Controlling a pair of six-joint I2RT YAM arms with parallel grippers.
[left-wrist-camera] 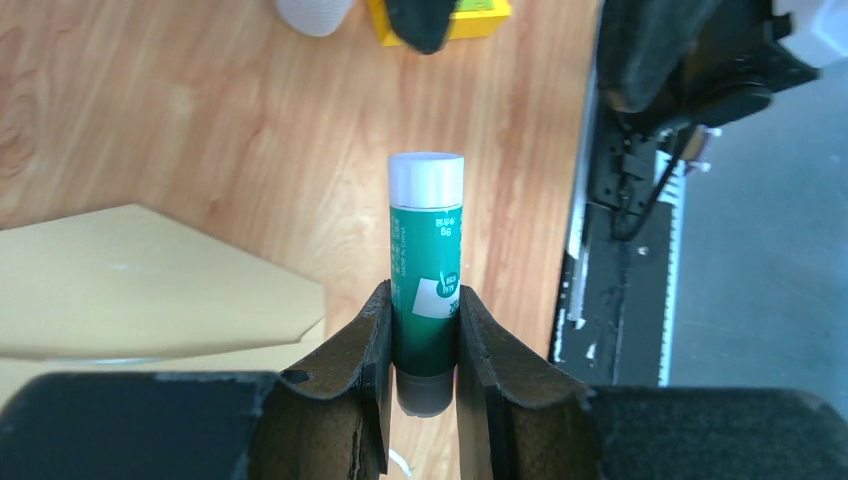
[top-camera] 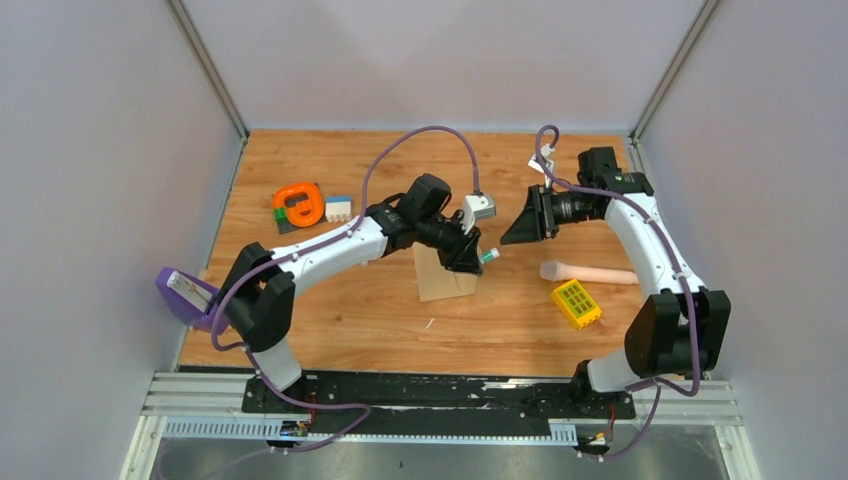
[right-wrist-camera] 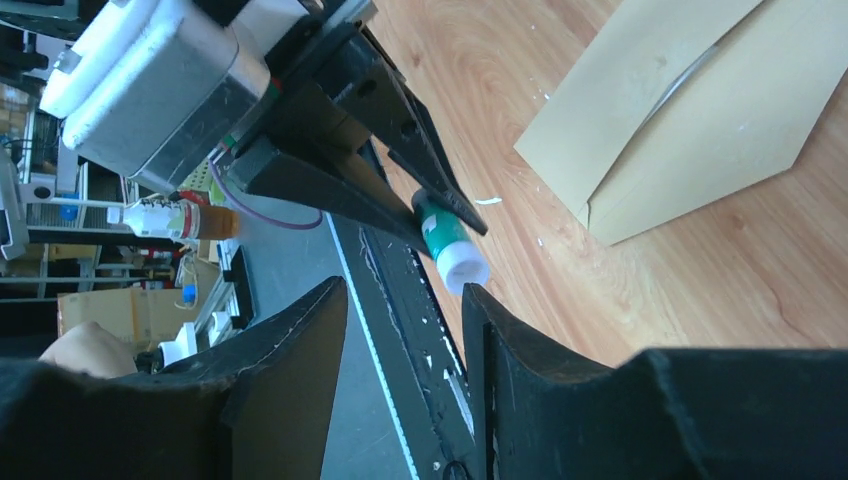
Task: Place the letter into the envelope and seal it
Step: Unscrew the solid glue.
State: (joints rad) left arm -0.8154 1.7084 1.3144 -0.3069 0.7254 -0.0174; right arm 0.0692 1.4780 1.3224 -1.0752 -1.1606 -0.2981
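Green glue stick (left-wrist-camera: 427,250) with a white cap is clamped by its lower body between the fingers of the left gripper (left-wrist-camera: 422,300), cap pointing away from the wrist. Just beside the cap, the right gripper (right-wrist-camera: 405,300) has its jaws apart with nothing between them. Tan kraft envelope (top-camera: 440,282) lies flat near the middle of the wooden table (top-camera: 350,320), its pointed flap spread out, partly beneath the left gripper.
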